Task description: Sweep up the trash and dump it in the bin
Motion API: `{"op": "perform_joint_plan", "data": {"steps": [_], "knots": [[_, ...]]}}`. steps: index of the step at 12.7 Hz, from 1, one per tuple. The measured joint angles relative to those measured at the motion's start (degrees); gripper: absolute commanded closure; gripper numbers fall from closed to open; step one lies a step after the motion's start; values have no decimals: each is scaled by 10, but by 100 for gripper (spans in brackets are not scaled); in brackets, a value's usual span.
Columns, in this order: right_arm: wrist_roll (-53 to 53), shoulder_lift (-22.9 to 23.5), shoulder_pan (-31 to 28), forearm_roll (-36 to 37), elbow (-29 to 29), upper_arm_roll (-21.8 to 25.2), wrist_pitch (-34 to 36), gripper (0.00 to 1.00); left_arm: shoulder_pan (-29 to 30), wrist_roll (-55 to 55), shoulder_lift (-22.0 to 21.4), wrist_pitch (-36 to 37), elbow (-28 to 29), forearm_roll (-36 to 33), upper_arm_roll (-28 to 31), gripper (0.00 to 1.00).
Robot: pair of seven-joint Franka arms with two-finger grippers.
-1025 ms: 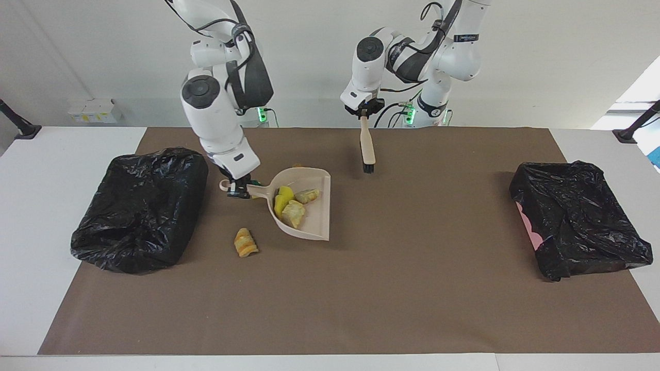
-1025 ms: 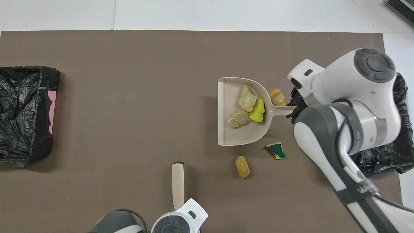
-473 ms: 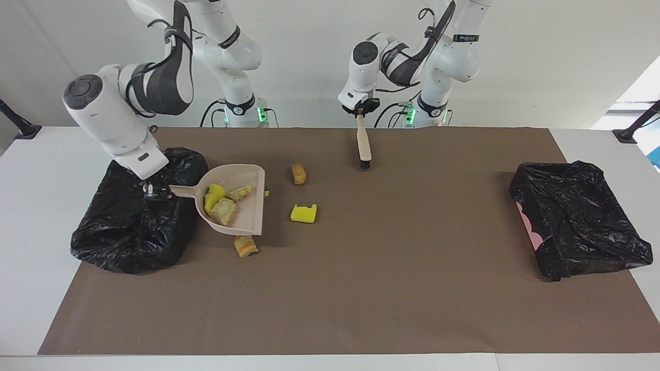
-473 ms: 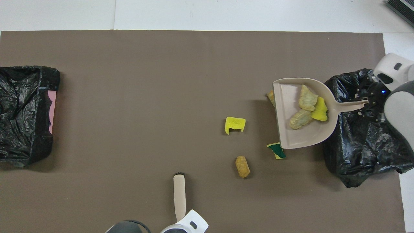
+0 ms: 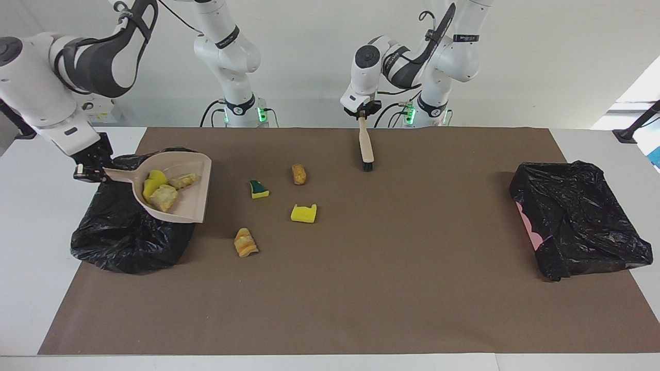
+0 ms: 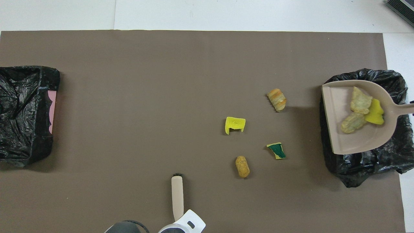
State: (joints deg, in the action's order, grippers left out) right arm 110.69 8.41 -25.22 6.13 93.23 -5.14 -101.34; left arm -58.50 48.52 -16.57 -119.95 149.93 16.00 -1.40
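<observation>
The right gripper [image 5: 92, 171] is holding the beige dustpan [image 5: 178, 193] by its handle, its fingers clamped on the handle's end, and it is now carrying the pan over the black bin bag [image 5: 129, 237] at the right arm's end of the table. A second ago the pan was held above the brown mat [image 5: 361, 288] near the middle, and half a second ago it was only at the bag's edge; now most of it is hanging above the bag. Three pieces of the trash are still riding in the pan: a yellow scrap [image 6: 375, 113] and two tan scraps [image 6: 359, 101], bunched toward the handle.

Four more scraps are lying on the mat, uncovered since the pan moved away: an orange-brown striped scrap [image 5: 245, 242], a yellow scrap with a green face [image 5: 259, 189], a notched yellow scrap [image 5: 303, 213] and a tan oval scrap [image 5: 298, 174]. None of these has shifted.

The left gripper [image 5: 363, 114] is keeping its place at the robots' edge of the mat, fingers closed on the handle of the hand brush [image 5: 366, 149], which is hanging bristles down, touching or just above the mat. A second black bin bag [image 5: 577, 216] is sitting at the left arm's end of the table, untouched.
</observation>
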Motion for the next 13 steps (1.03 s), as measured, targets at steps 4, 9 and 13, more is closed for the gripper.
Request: {"op": "perform_joint_plan", "data": {"steps": [4,9,13], "knots": [[7,0,-51,95,-1,1,-22,100,22,-39,8,-10,-29,-1,8,0],[-67,-13,-33,252,-10,-6,-26,100,166,-215,23,70,-192,-72,17,0],[-143,-19,23,371,-9,-7,-10,100,255,-304,50,123,-324,-146,19,0]]}}
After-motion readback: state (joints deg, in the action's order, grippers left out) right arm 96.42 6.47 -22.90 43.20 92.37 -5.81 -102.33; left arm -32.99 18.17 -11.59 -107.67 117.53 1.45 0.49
